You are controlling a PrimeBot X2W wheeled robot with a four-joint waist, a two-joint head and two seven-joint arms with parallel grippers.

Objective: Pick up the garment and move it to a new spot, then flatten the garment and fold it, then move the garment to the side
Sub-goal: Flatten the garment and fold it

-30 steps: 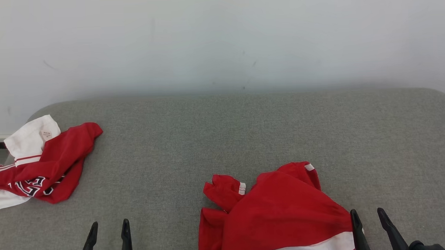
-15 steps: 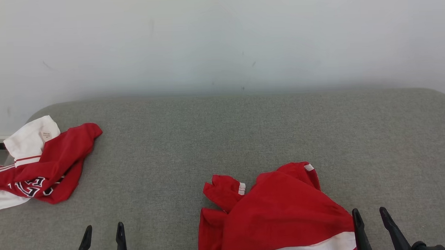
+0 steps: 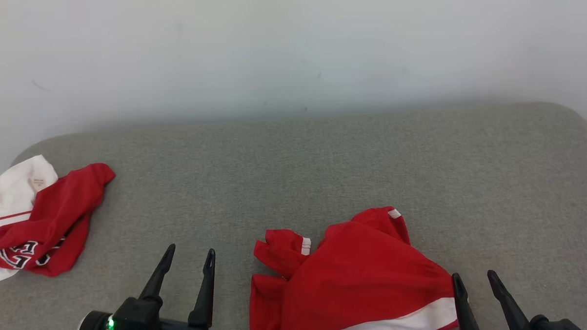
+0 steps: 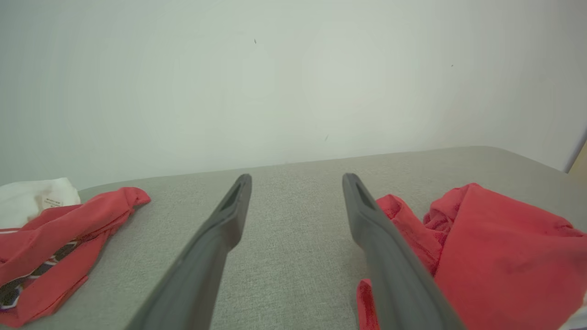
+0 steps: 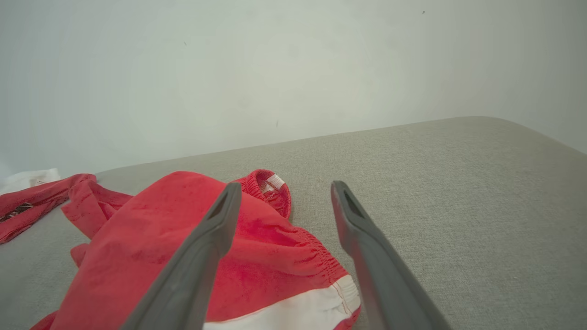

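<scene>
Right now the red garment (image 3: 361, 275) lies crumpled near the front of the table (image 3: 323, 169), white band (image 3: 416, 319) along its hem. Both arms flank it, probably to grab it from two sides: the left end effector (image 3: 190, 250) hovers spread and empty just beside it, the right end effector (image 3: 473, 276) likewise parted at the hem. Another red-and-white shirt (image 3: 41, 222) sits well apart, far left. Grey woven cloth covers the table; a pale wall (image 3: 289, 48) stands behind.

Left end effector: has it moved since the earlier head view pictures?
Yes. The left end effector has advanced forward and rightward, nearer the central red garment, beyond the slight camera shift.
</scene>
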